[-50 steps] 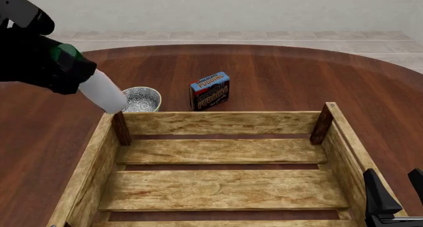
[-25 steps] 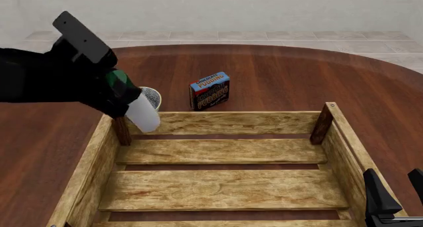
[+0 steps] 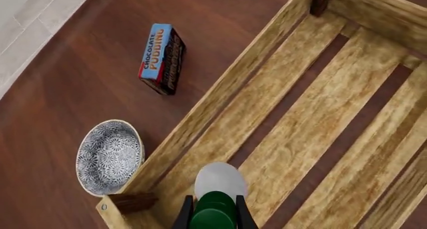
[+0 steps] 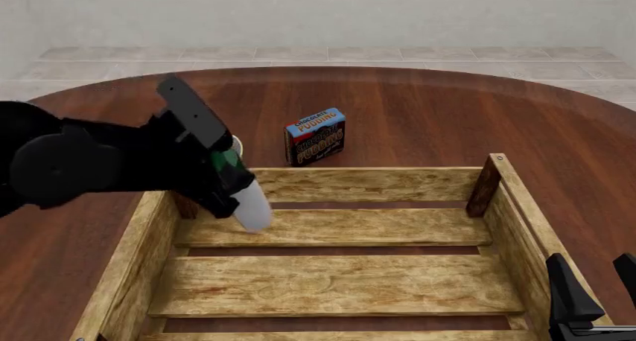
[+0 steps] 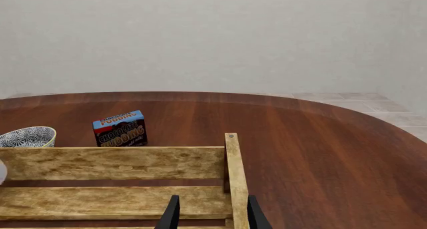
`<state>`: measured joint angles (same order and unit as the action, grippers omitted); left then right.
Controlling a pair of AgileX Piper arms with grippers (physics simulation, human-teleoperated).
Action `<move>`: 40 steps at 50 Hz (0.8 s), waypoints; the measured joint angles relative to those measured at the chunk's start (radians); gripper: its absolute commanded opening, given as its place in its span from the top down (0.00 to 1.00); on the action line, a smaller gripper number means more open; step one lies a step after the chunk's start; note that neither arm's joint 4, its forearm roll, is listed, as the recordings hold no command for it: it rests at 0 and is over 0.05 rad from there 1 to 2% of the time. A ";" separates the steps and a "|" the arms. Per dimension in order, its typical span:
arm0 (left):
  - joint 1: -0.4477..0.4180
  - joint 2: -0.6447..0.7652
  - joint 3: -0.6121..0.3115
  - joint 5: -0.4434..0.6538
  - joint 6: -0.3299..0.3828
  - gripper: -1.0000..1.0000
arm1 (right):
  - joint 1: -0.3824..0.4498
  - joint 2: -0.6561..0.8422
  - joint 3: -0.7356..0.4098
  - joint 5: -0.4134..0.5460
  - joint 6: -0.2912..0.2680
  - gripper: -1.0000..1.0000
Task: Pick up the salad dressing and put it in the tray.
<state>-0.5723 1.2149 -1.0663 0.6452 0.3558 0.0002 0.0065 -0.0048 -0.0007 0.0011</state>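
Dark wooden surface (image 4: pixel 418 110) carries a slatted tray (image 4: pixel 338 229) at its near edge. Above the tray's far left corner, the left pincer (image 4: pixel 220 179) is clenched on the salad dressing (image 4: pixel 250 207) by its green cap, bottle tilted downward. Beyond the tray's far wall stand 1 pudding box (image 4: pixel 316 136) and 1 patterned bowl (image 3: pixel 110 156). The right pincer (image 5: pixel 209 216) hangs released at the tray's near right corner.

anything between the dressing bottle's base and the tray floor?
Nothing: in the left wrist view the salad dressing, held by the left end effector, hangs over bare slats of the tray.
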 measured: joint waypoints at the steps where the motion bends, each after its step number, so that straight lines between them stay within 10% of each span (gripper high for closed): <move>1: -0.004 0.004 0.002 -0.004 -0.002 1.00 | 0.000 0.000 0.000 0.000 0.000 0.00; 40: -0.124 0.131 0.057 -0.154 -0.132 1.00 | 0.000 0.000 0.000 0.000 0.000 0.00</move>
<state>-0.6959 1.3460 -1.0091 0.4916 0.2233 0.0002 0.0065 -0.0048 -0.0007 0.0011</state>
